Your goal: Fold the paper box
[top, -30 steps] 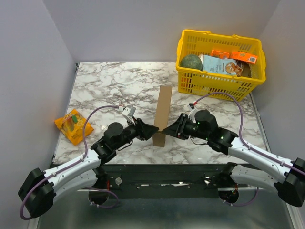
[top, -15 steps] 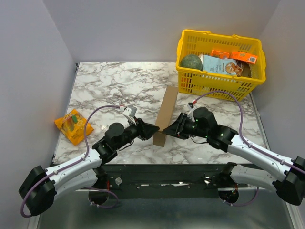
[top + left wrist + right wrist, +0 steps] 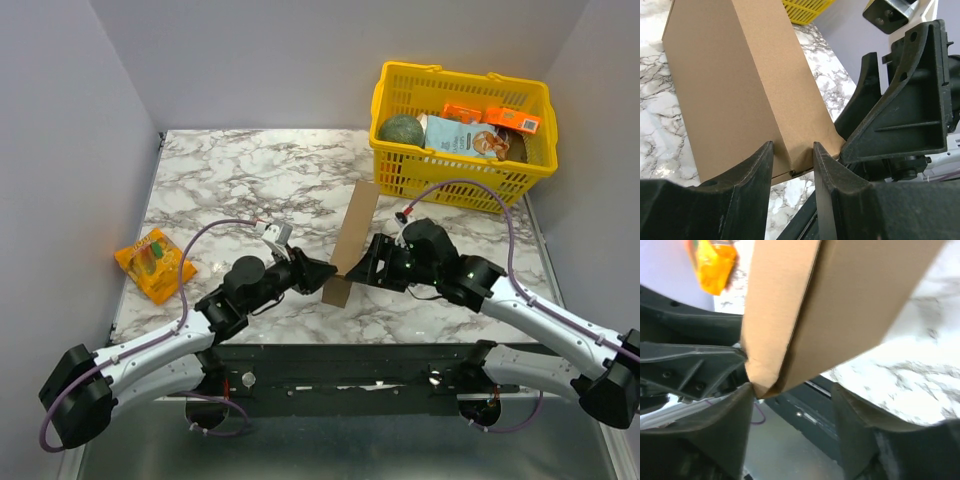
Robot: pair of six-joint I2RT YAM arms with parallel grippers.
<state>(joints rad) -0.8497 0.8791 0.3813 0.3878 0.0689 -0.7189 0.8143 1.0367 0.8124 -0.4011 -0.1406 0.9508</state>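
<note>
From above: a plain brown corrugated cardboard paper box [image 3: 350, 235], collapsed into a narrow slab. Stands on its long edge near the middle of the tabletop's [image 3: 250, 170] near edge, far end leaning toward the far right corner. Left gripper [image 3: 322, 274] and right gripper [image 3: 358, 268] meeting at its near end from opposite sides. Yellow plastic lattice basket [image 3: 450, 175] with groceries in the far right corner, well apart from the cardboard. Small orange snack packet [image 3: 153, 262] by the left edge.

Left wrist: two black fingers [image 3: 757, 167] straddling the near lower fold of the paper box [image 3: 740, 85], one pad against each face. Pinching that fold, as far as can be seen. Two cardboard faces meeting at a crisp crease and running away toward the basket. Right arm's black finger close on the right, touching the same corner.

Right wrist: fingers [image 3: 735, 425] spread wide around the same near corner of the paper box [image 3: 840, 305]. One finger at the corner's tip, the other clear of the cardboard, so nothing clamped there. Orange packet blurred in the upper left.

Judged partway through: main creases made and the sheet folded on itself, but no squared, closed box visible. Apparently left to do: opening the walls out, setting them upright and tucking the flaps. State of the far end's flaps not discernible.
</note>
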